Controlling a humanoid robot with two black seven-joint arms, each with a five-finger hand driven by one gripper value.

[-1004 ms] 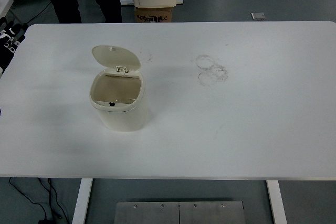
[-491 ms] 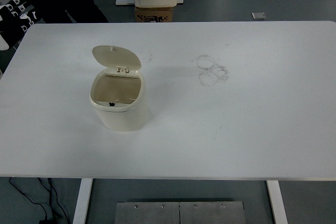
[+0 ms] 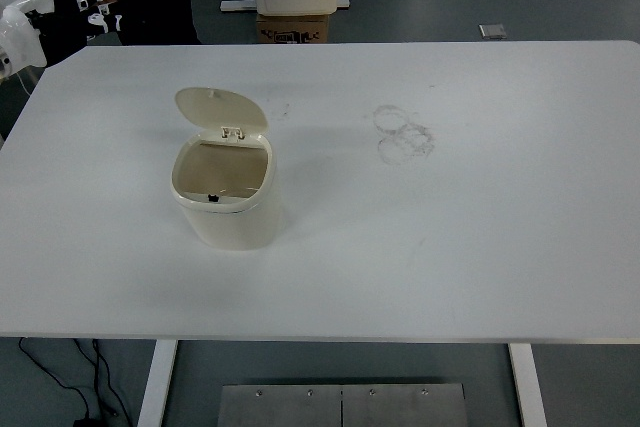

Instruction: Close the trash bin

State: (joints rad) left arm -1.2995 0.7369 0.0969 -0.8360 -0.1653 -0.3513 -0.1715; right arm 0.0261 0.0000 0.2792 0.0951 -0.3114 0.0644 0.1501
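1. My left hand (image 3: 45, 19) has just risen to the counter's far-left corner, well apart from the bin; it is open and empty.
2. The cream plastic trash bin (image 3: 226, 199) stands left of centre on the white counter (image 3: 480, 207), its rounded lid (image 3: 220, 110) still tipped back, unclosed.
3. My right hand is out of view.

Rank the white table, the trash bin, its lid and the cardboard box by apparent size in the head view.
1. White table, by far the largest.
2. Trash bin.
3. Lid, standing open behind the bin's mouth.
4. Cardboard box, on the floor beyond the table; only a strip shows and it sits farther off, so its rank is unsure.
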